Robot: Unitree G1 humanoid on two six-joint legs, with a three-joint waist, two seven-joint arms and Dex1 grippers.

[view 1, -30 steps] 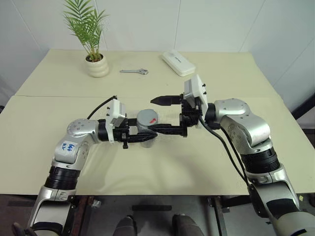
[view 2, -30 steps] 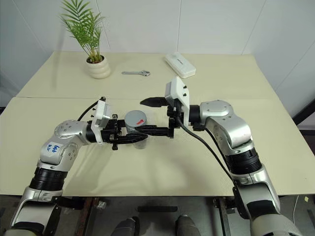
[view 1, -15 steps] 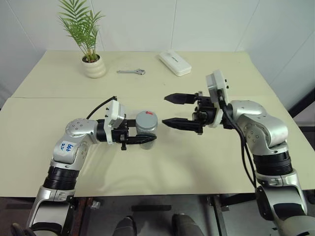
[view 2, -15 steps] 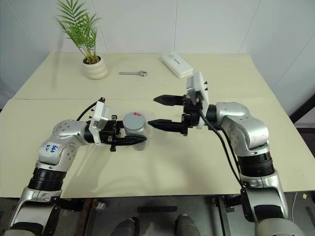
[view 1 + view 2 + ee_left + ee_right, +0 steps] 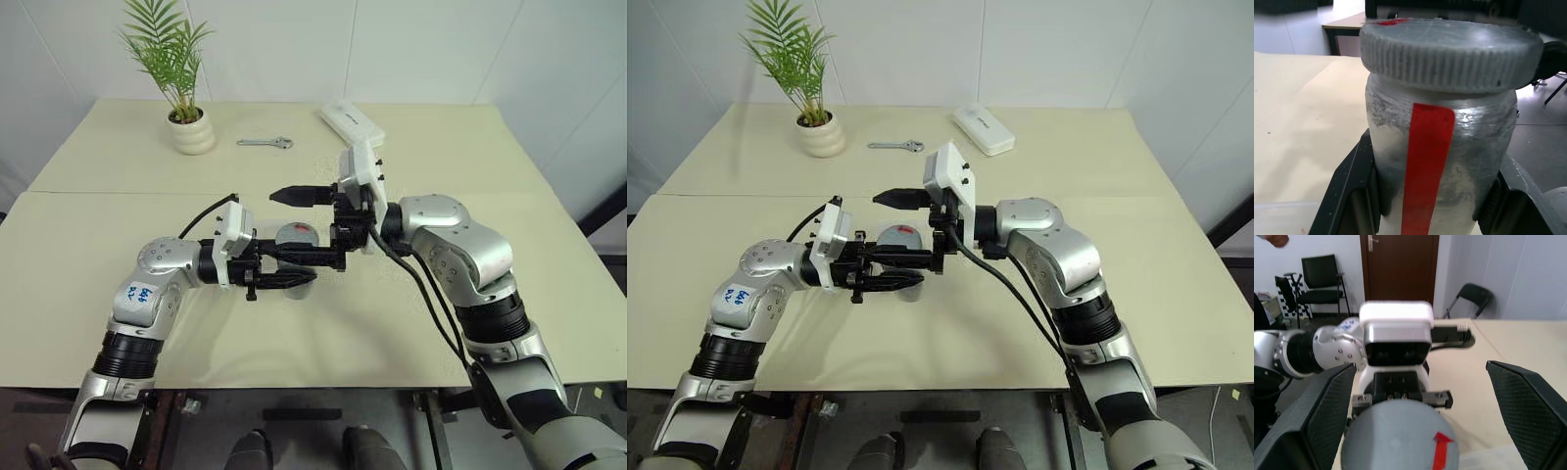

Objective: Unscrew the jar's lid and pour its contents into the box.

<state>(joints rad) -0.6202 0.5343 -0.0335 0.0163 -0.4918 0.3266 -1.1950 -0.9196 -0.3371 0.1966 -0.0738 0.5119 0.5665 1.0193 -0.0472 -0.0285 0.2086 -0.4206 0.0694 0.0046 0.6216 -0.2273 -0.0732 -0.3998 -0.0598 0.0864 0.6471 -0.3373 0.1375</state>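
Left gripper (image 5: 284, 277) is clamped on the jar (image 5: 1440, 161), holding it up over the table (image 5: 411, 323) between the two arms. The lid (image 5: 1400, 440) is on — partly unscrewed already. Right gripper (image 5: 299, 227) has its jaws spread wide, one either side of the lid, not touching. Left to do: grip and twist the lid off, then pour — can't make out the box.

Bright even indoor light, soft shadows under the arms, wrist views slightly blurred close up
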